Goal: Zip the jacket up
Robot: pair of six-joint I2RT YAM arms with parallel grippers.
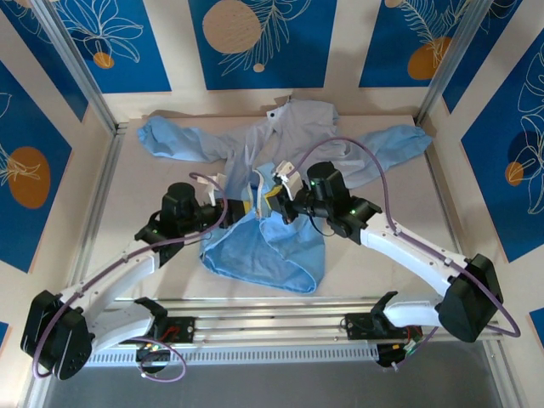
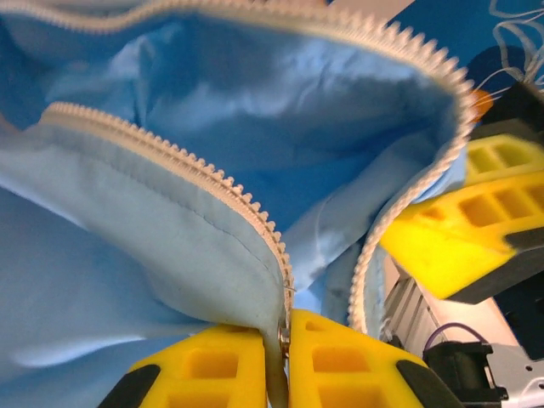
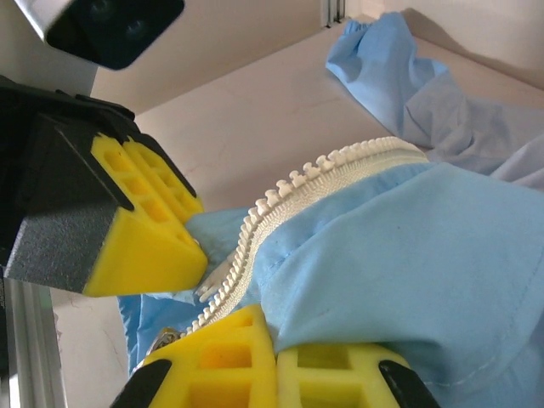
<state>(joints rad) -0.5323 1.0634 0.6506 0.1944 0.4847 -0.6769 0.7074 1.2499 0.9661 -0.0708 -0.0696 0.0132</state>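
Light-blue fabric, top view: you see the thin, long-sleeved light-blue fabric jacket (image 1: 293, 136) spread on the pale flat desk (image 1: 127, 212). Its collar is at the far side, its sleeves reach out left and right, and its hem lies toward the arm bases.
Lower front, top view: it is gathered up between your two arms.
Hands, top view: your black-and-yellow left hand (image 1: 246, 204) meets the jacket near the middle of the front, just beside your right hand (image 1: 276, 197).
Left hand, left wrist view: its yellow fingers (image 2: 212, 365) are pressed together, pinching the jacket edge at the low end of the pale toothed zipper (image 2: 187, 166).
Zipper, left wrist view: the two toothed edges stand apart and curve away from the pinch, with blue fabric showing between them.
Right hand, left wrist view: a yellow finger sits at the right, against the other toothed edge.
Right hand, right wrist view: its yellow fingers (image 3: 229, 357) are pressed together on a fold of blue fabric by the zipper teeth.
Left hand, right wrist view: a yellow finger sits just beside the zipper on the left.
Sleeve, right wrist view: one sleeve lies on the desk at the upper right.
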